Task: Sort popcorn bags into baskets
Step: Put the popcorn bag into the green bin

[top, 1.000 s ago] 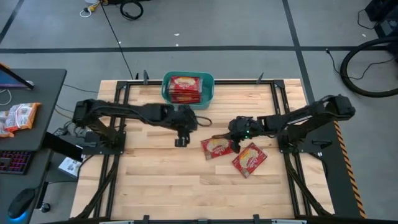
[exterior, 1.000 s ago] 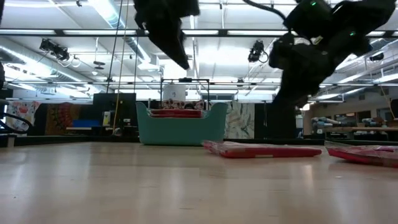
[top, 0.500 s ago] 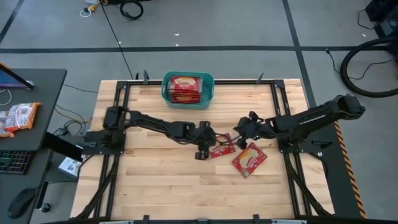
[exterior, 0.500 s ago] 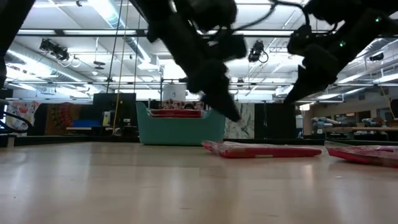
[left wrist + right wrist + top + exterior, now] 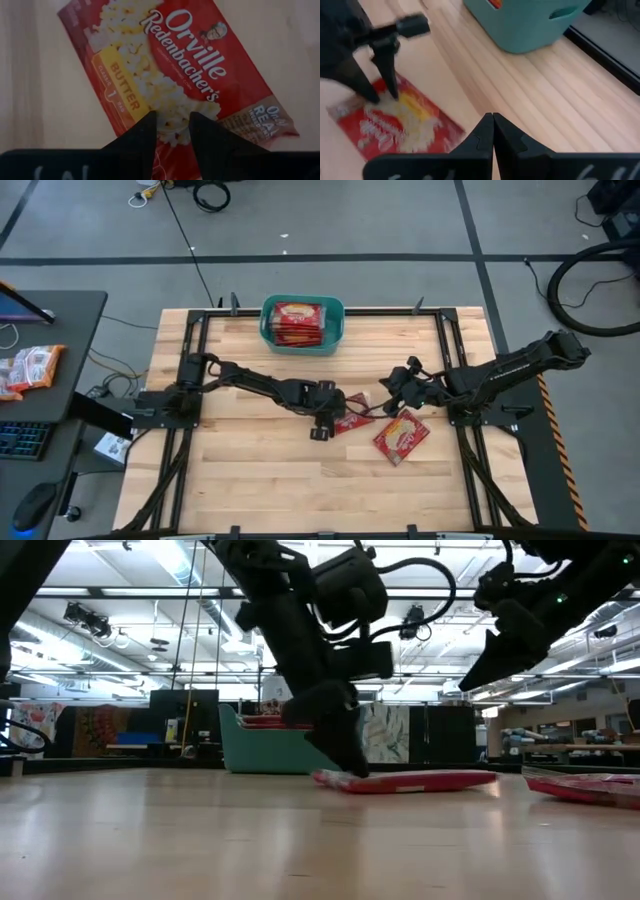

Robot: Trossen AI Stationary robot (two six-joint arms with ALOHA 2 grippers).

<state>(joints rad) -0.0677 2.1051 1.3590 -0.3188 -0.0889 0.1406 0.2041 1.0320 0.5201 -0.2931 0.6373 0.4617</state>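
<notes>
One red popcorn bag point(image 5: 355, 413) lies flat near the table's middle, also seen in the low view point(image 5: 430, 781) and the left wrist view point(image 5: 175, 60). My left gripper point(image 5: 328, 418) point(image 5: 348, 765) point(image 5: 171, 122) is down on its left part, fingers a little open. A second bag point(image 5: 402, 435) point(image 5: 590, 787) lies flat to the right of it. My right gripper point(image 5: 390, 384) point(image 5: 480, 665) point(image 5: 493, 120) hovers shut above the table, between the two bags and farther back. The teal basket point(image 5: 268, 320) point(image 5: 270, 745) at the far edge holds red bags point(image 5: 300, 323). My left gripper stands with both fingertips point(image 5: 392, 92) on the bag's printed face point(image 5: 172, 107), near its end toward the table's left. The fingers come from above, slanting in from the left, with a narrow gap between them. The bag lies on the table under them.
Dark frame rails point(image 5: 195, 345) run along the table's sides. A desk at the left carries an orange-and-white packet point(image 5: 30, 368) and a keyboard. Bare wood lies along the near half of the table point(image 5: 300, 490).
My left gripper has travelled from in front of the basket toward the table's right and near edge, then down onto the middle bag. My right gripper has drawn back from that bag toward the right and risen. The bag has shifted slightly leftward in the low view.
</notes>
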